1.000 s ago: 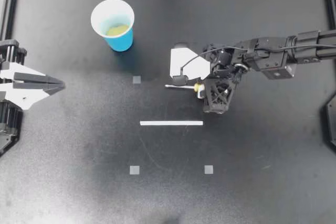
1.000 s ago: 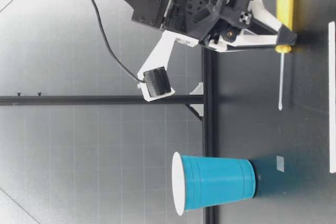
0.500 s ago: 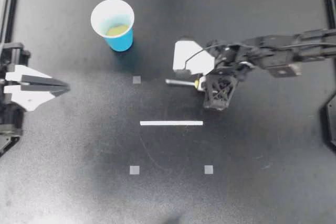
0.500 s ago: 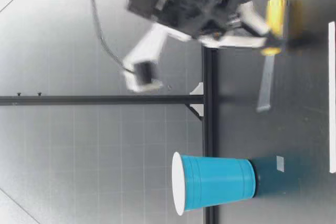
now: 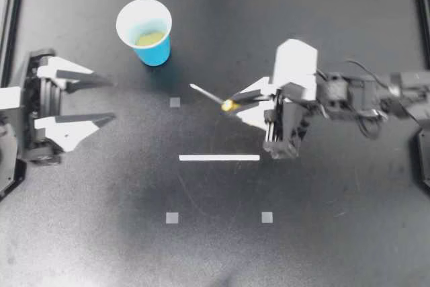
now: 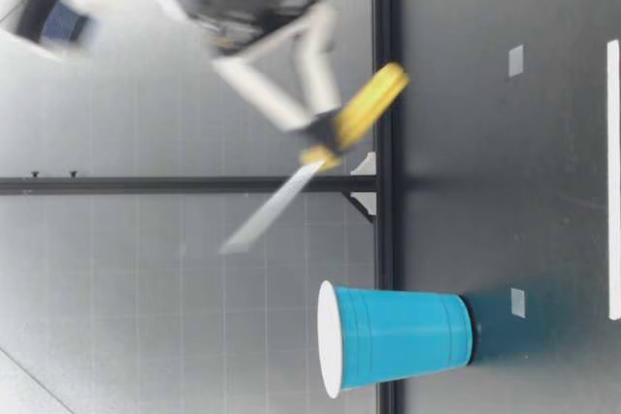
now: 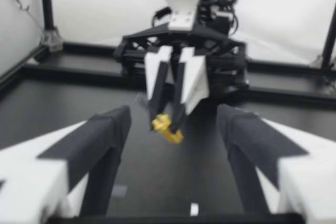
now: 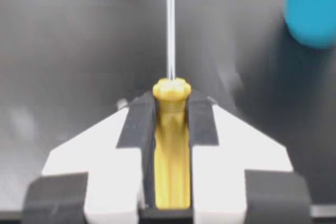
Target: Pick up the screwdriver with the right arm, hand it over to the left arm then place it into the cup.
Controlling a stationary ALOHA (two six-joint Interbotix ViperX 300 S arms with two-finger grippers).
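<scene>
Now, right gripper (image 5: 240, 101): clenched on the screwdriver (image 5: 208, 95), one dark pad (image 8: 137, 129) pressed to each side of the yellow handle; arm extended in from the right edge toward the middle of the worktop (image 5: 322, 233).
Screwdriver position: off the worktop, in the air, held by the handle alone; collar end of the handle poking out past the fingertips, bare metal shaft running straight on ahead of the gripper.
Screwdriver tilt: in the low view (image 6: 315, 157), slanted, tip higher than handle and on the cup's side; blurred there.
Screwdriver heading: from above, tip aimed toward the left side, ending near a small grey square (image 5: 175, 102) and well apart from the cup (image 5: 144, 30).
Left gripper (image 5: 111, 101): released, fingers spread wide, grasping nothing; at the left side of the worktop, facing the right gripper and well apart from it.
Left wrist view: right gripper (image 7: 168, 119) seen head-on ahead, in line with the gap between the spread fingers, yellow of the screwdriver (image 7: 168, 128) at its tips.
Cup: blue with a white rim, upright on the worktop toward the far left; pale yellow-green patch at the bottom, nature unclear.
Cup in the low view (image 6: 398, 336): standing upright, lower than the raised screwdriver tip and apart from it.
White strip (image 5: 219, 158): flat on the worktop near its middle, untouched by either gripper.
</scene>
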